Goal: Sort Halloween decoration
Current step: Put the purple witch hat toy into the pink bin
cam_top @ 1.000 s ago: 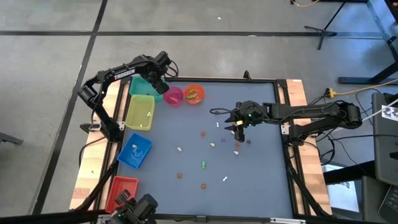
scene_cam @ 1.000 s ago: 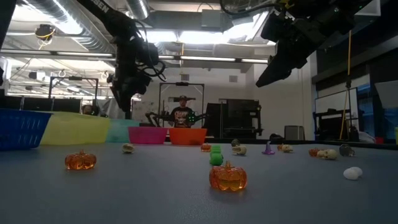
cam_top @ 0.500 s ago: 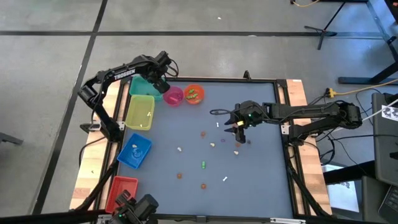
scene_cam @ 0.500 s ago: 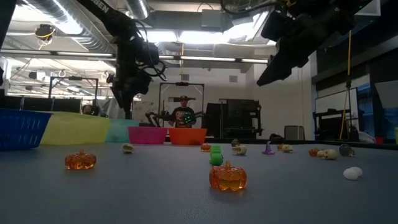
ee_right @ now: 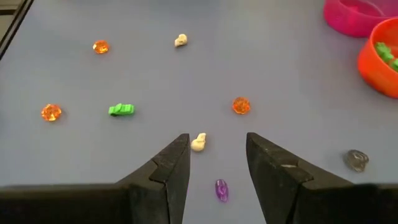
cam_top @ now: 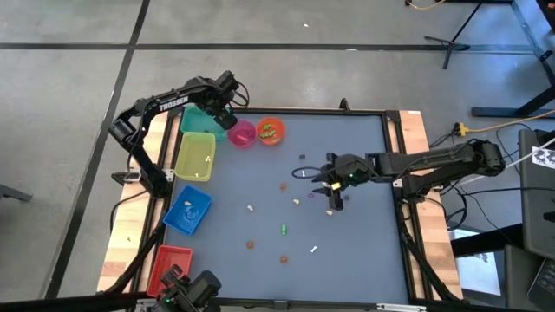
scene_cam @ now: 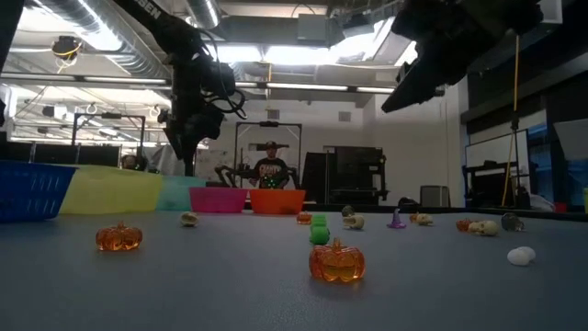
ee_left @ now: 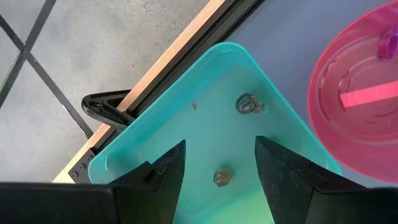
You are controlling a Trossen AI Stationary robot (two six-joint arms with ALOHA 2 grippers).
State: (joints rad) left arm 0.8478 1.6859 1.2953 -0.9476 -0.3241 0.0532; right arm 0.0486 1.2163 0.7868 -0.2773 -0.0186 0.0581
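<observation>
Left tool (ee_left: 214, 165) open over teal bin (ee_left: 186, 124) holding two trinkets (ee_left: 249, 104), right tool (ee_right: 217, 163) open above three orange pumpkins (ee_right: 240, 106) scattered on the surface (ee_right: 280, 81)

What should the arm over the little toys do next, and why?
Probably lower the right tool straight down. Its fingers are open and empty above the mat, and the small purple trinket lies between them, with a cream skull just ahead.

We read one marking only: "TROSSEN" in white letters on the left arm (cam_top: 165, 105), high view.
</observation>
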